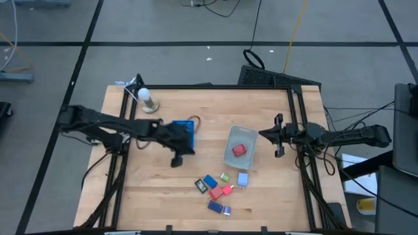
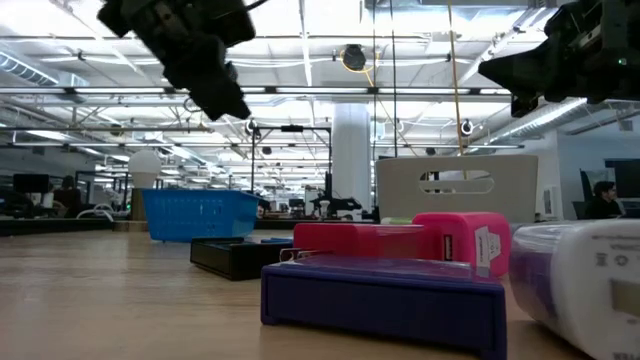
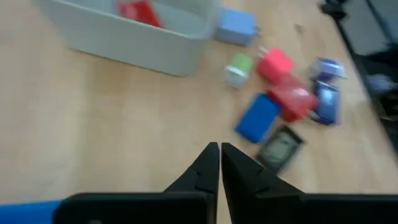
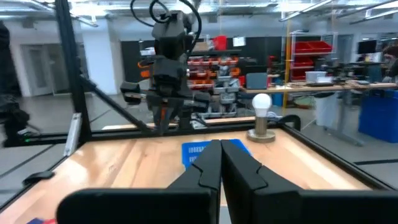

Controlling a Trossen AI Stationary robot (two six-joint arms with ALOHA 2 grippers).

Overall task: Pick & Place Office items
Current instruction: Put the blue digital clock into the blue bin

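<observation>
While my left gripper point(image 1: 176, 160) hangs pinched together and empty, the office items point(image 1: 219, 187) sit at five o'clock from it on the counter point(image 1: 157, 189); small, light, hard; I'd pinch flat sides; right gripper point(image 1: 279, 136) also together.

An open robotics lab or workshop floor, by the look of it: long rows of ceiling lights point(image 2: 90, 75) over a wide hall, a white column point(image 2: 351, 155) mid-room, desks with monitors point(image 2: 30, 184) off to the side. Red storage bins point(image 4: 314, 54) line shelving behind workbenches, cables point(image 1: 297, 26) trail across a grey tiled floor, and a black metal frame point(image 1: 297, 114) rings the wooden table point(image 1: 157, 189).
</observation>
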